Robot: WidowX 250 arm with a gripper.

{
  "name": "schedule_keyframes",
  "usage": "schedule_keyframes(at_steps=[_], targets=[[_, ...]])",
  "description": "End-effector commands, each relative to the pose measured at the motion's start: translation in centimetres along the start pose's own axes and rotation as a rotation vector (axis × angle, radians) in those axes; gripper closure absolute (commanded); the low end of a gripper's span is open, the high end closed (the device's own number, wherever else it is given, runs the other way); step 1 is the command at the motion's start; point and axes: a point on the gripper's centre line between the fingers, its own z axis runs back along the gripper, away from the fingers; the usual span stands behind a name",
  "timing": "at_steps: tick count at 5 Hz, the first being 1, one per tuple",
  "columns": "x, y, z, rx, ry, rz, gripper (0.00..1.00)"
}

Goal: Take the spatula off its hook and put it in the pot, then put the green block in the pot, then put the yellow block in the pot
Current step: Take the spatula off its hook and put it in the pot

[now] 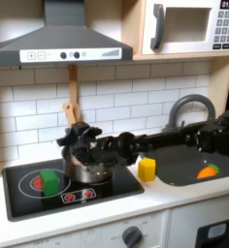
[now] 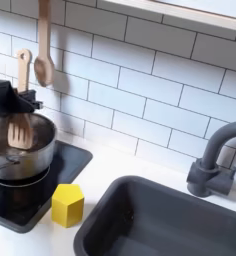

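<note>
Spatula (image 2: 19,134) stands head-down in pot (image 2: 35,160), light, stiff wood. Gripper (image 1: 80,136) above pot; I cannot tell its opening. I grasp thin handle.

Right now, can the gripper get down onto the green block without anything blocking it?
Probably yes. The gripper sits over the pot, where it holds the spatula. The green block lies on the stovetop at the pot's left in the first exterior view, with nothing on top of it.
</note>
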Motion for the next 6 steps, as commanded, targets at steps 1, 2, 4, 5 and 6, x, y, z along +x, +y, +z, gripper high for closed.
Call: schedule_keyframes(at_steps=[1, 2, 4, 5, 6], targets=[[-0.5, -1.9, 0.3, -0.045, 0.01, 0.017, 1.0], [-0.9, -2.8, 0.6, -0.063, 0.021, 0.044, 1.0], [-0.6, -3.1, 2.1, -0.082, 0.023, 0.048, 1.0], [-0.5, -3.2, 2.8, -0.09, 0.024, 0.04, 1.0], [-0.3, -2.3, 3.8, -0.074, 0.023, 0.036, 1.0]])
